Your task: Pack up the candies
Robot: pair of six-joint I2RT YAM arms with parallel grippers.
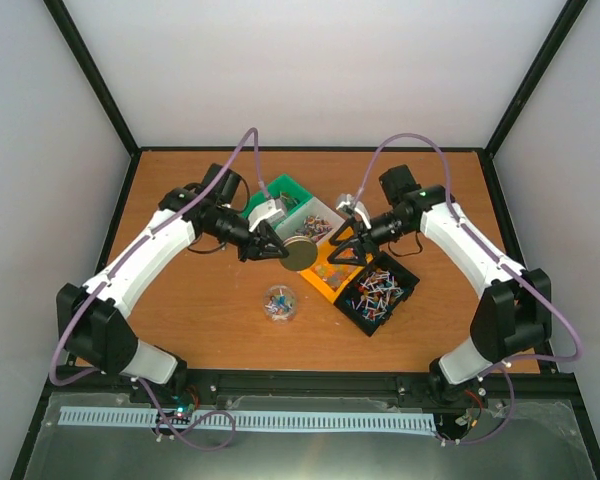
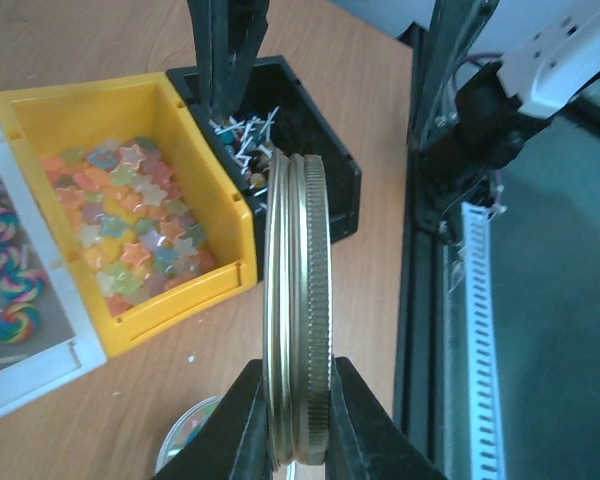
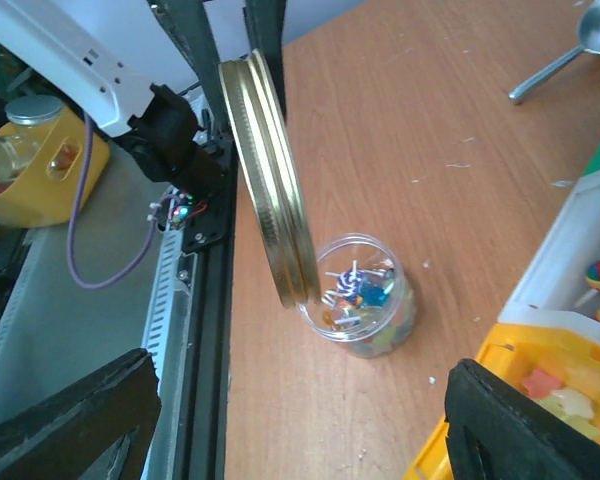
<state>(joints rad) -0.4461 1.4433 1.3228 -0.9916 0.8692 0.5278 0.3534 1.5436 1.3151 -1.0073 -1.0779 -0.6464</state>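
Observation:
My left gripper (image 1: 269, 246) is shut on a gold metal lid (image 1: 300, 253), held on edge above the table; in the left wrist view the lid (image 2: 298, 290) stands upright between my fingers (image 2: 242, 420). A small clear jar (image 1: 279, 303) holding several candies stands open on the table below and in front of the lid; it also shows in the right wrist view (image 3: 365, 297). My right gripper (image 1: 338, 250) is open and empty over the yellow bin (image 1: 327, 277), its fingertips (image 3: 525, 430) wide apart. Star candies (image 2: 130, 215) fill the yellow bin; stick candies (image 1: 378, 288) fill the black bin.
Four bins sit in a diagonal row: green (image 1: 283, 187), white (image 1: 320, 212) with swirl lollipops (image 2: 8, 282), yellow (image 2: 195, 285), black (image 1: 405, 272). A metal scoop (image 3: 585, 35) lies on the table beyond the jar. A rail runs along the table's near edge (image 1: 310, 383).

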